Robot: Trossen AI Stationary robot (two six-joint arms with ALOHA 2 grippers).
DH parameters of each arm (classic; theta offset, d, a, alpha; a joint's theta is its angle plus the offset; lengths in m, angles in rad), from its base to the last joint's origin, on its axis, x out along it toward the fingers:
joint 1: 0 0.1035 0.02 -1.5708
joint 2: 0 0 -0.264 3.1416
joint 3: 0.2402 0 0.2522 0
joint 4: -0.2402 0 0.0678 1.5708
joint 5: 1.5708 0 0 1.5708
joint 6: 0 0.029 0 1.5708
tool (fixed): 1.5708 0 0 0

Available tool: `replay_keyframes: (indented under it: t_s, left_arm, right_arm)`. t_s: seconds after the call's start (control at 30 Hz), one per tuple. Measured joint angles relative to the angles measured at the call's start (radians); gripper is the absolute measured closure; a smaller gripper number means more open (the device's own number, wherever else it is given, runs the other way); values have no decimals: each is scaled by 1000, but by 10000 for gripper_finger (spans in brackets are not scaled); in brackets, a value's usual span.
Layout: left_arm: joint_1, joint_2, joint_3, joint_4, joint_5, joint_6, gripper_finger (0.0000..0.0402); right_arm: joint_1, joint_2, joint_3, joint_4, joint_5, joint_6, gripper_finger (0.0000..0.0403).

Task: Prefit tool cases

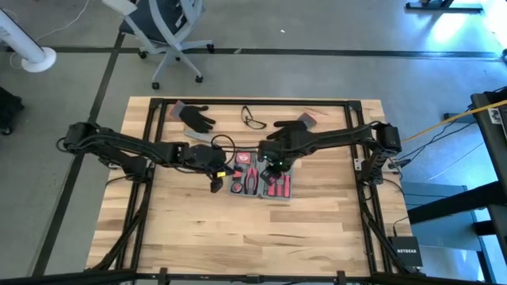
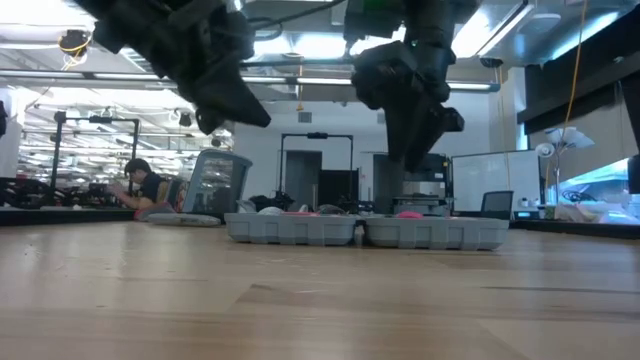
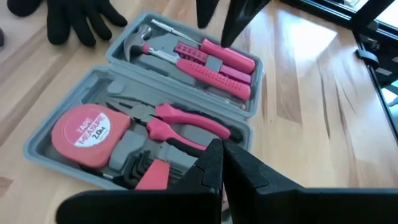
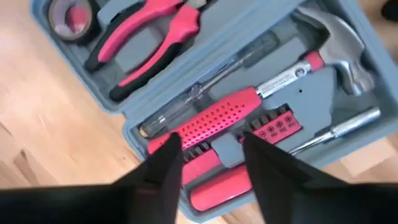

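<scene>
The blue-grey tool case (image 1: 261,182) lies opened flat at the table's middle, both halves resting on the wood (image 2: 365,230). One half (image 3: 93,143) holds a red tape measure, pink-handled pliers and hex keys. The other half (image 4: 298,81) holds a hammer, screwdrivers and a bit strip. My left gripper (image 1: 215,185) hangs shut (image 3: 221,163) above the table just left of the case, with nothing in it. My right gripper (image 1: 274,165) hovers open (image 4: 214,158) over the half with the hammer, its fingers pointing down above the pink screwdriver handles, clear of them.
Two black gloves (image 1: 196,117) (image 1: 295,125) and a pair of safety glasses (image 1: 253,119) lie near the far edge. Bare wood stretches from the case toward the near edge. Beyond the table, a person (image 2: 140,185) sits in the room.
</scene>
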Motion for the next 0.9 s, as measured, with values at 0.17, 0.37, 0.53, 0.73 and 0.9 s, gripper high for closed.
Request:
replay_keyframes:
  t_s: [0.17, 0.37, 0.53, 0.73, 0.9]
  left_arm:
    - [12, 2, 2, 0, 8, -9, 402]
    - [41, 1, 5, 16, 20, -48, 402]
    - [67, 13, 45, -90, 7, -29, 401]
    - [86, 16, 72, -146, 9, 12, 402]
    - [67, -12, 96, -168, 49, 100, 402]
  right_arm:
    - [37, -1, -27, 22, 75, 176, 185]
    - [46, -1, -28, 82, 64, 278, 190]
    - [28, 15, 17, 100, 57, 302, 210]
    - [20, 17, 20, 129, 49, 284, 235]
    - [17, 16, 21, 197, 38, 274, 260]
